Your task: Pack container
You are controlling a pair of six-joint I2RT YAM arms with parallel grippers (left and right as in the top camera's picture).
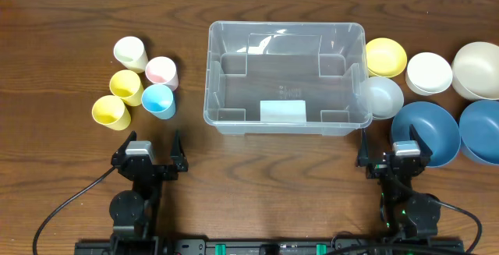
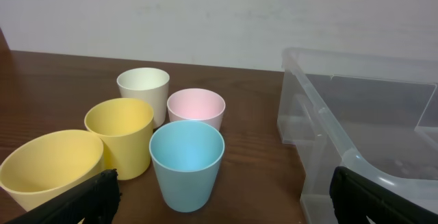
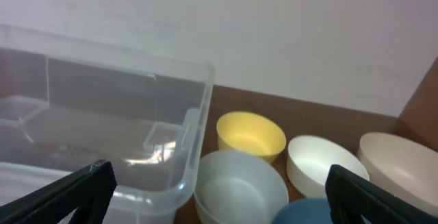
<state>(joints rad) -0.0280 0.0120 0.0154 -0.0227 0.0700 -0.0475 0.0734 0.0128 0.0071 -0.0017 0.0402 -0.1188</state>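
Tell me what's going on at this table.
Two robot arms are set to pack the clear container in the middle of the table, but nothing is in it yet. The left gripper and the right gripper sit at the near edge, both open and holding nothing. Five small cups stand to the left of the container, and six bowls sit to its right, all outside it.
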